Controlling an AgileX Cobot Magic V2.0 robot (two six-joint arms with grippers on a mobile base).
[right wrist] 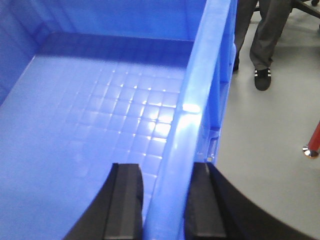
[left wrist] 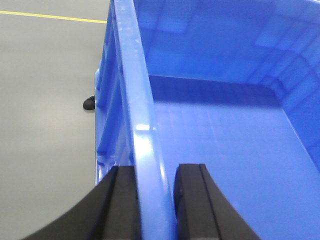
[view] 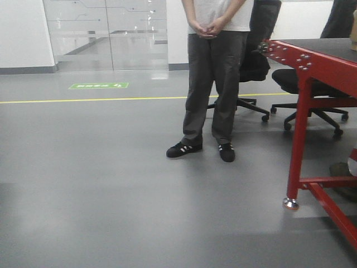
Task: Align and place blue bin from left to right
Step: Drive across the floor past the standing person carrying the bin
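The left end effector (left wrist: pixel 152 207) is clamped on the left side wall of the blue bin (left wrist: pixel 225 150), one black finger (left wrist: pixel 117 200) outside the wall and the other inside. Grey floor (left wrist: pixel 45 125) with a yellow line shows past that wall. The right end effector (right wrist: pixel 165 207) is clamped the same way on the bin's right side wall, so the bin sits between the two arms, its gridded bottom bare. In the front view, a green floor marking (view: pixel 98 85) lies at left. A person (view: pixel 215 72) in dark trousers stands at centre, hands clasped. Black office chairs (view: pixel 304 89) follow, then a red-framed desk (view: pixel 301 111) at right.
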